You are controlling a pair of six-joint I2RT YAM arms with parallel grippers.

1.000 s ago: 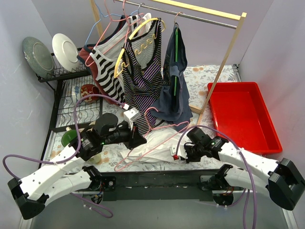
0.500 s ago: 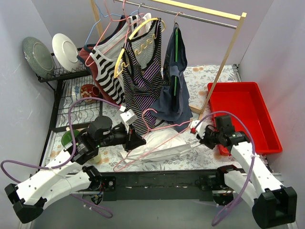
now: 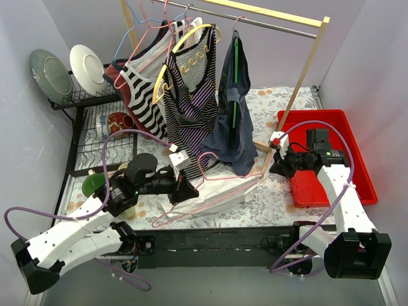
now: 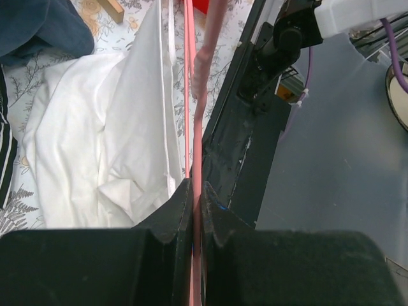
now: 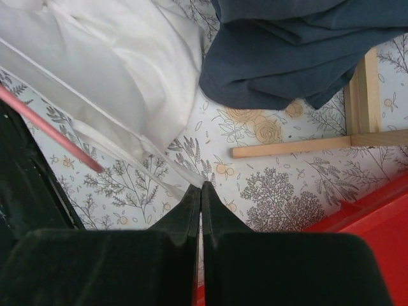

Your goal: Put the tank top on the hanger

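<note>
Where the black mounting bar (image 3: 210,239) closes off the near edge of the table (image 3: 280,205), the left gripper (image 4: 193,191) sits just beyond it, fingers pressed together on the wire of the pink hanger (image 4: 199,124); the hanger is tilted, one corner low toward the near edge, its hook raised toward the hanging clothes; the white tank top (image 3: 220,186) lies crumpled on the floral cloth under and beside the wire, one folded edge running right along it, and whether the wire passes inside the fabric cannot be told; to the right the right gripper (image 5: 201,188) is pinched shut on a thin white strap of the tank top, pulled out taut over bare cloth; a strip of bare floral cloth lies between the garment and the red tray (image 3: 331,146), whose near-left edge is just beside that gripper; just beyond, the wooden foot (image 5: 293,148) of the clothes rack lies flat, and the hem of the navy garment (image 3: 233,127) hangs down close to the tank top's far edge; farther left stands the dish rack (image 3: 95,153)
</note>
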